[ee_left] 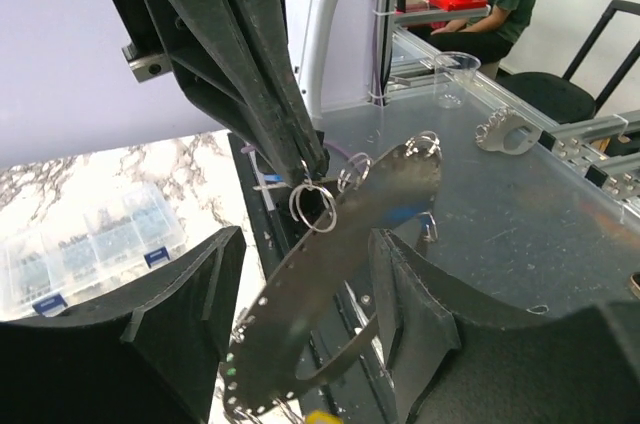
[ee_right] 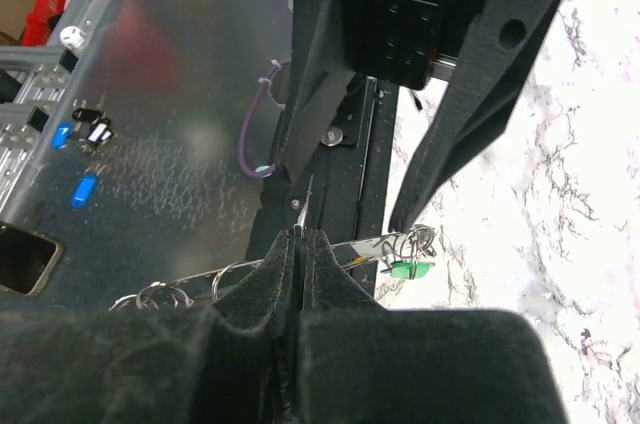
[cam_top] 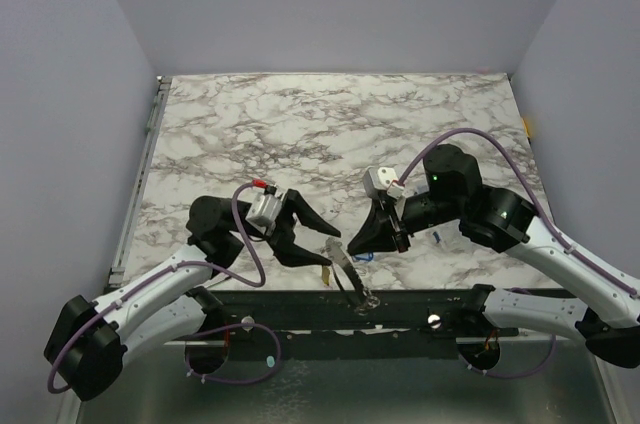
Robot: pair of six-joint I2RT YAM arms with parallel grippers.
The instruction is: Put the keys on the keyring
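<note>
Keyring (ee_left: 340,244) tilted on edge at table's (cam_top: 330,124) near rim, between left gripper's (cam_top: 332,249) parted fingers, rim clamped in right gripper's (ee_right: 296,242) closed fingers. One keyring, two keys: yellow key (cam_top: 326,272), green key (ee_right: 406,269) on small split rings (ee_right: 412,241).

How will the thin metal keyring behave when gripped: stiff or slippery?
Probably stiff: the keyring looks unbent though the right gripper pinches one edge. Likely slippery: thin, shiny metal. Its small rings may swing.
</note>
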